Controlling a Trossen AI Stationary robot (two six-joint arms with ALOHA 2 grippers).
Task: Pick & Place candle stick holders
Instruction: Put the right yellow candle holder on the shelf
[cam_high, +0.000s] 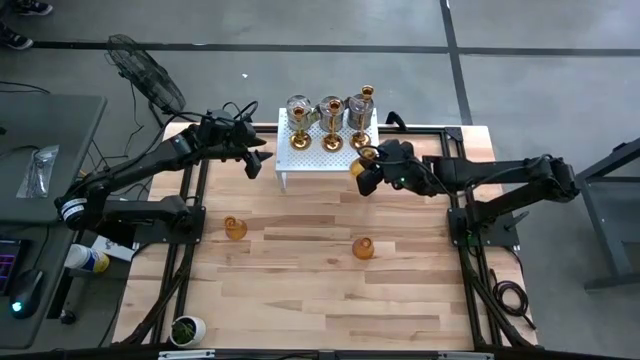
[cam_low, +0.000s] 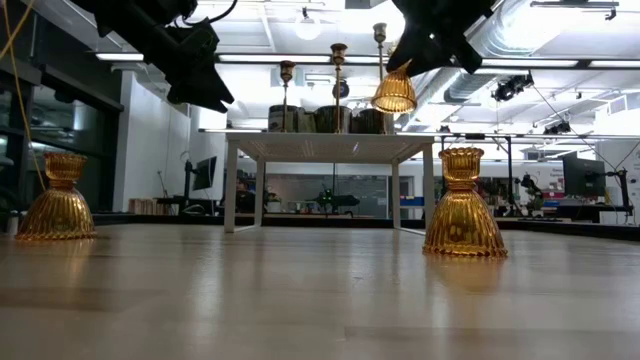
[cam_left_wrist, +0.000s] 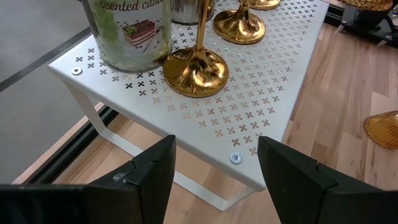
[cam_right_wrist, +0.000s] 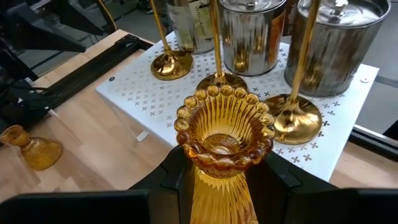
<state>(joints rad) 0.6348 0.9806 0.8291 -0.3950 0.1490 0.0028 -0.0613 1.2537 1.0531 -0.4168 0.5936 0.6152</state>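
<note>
My right gripper (cam_high: 366, 170) is shut on an amber glass candle stick holder (cam_right_wrist: 224, 134), held in the air just in front of the white perforated stand's (cam_high: 300, 160) right side. Gold stemmed holders (cam_high: 362, 115) and silver tins (cam_high: 298, 108) stand on the stand's top. Two more amber holders (cam_high: 235, 228) (cam_high: 363, 247) stand upright on their wide bases on the wooden table. My left gripper (cam_left_wrist: 214, 155) is open and holds nothing, level with the stand's left near corner (cam_left_wrist: 235, 158). My right gripper pinches the amber holder's ribbed body (cam_right_wrist: 214, 186) between its two fingers (cam_right_wrist: 177, 180), one on each side. The fingers slant down from the table's right side. The holder is lifted clear, tilted, its wide end (cam_right_wrist: 225, 102) pointing down and its narrower beaded cup end up.
A small white pot with a green plant (cam_high: 186, 328) sits at the table's near left corner. Black frame rails (cam_high: 195, 250) run along both sides of the table. Bare wood lies between the two standing amber holders and the near edge.
</note>
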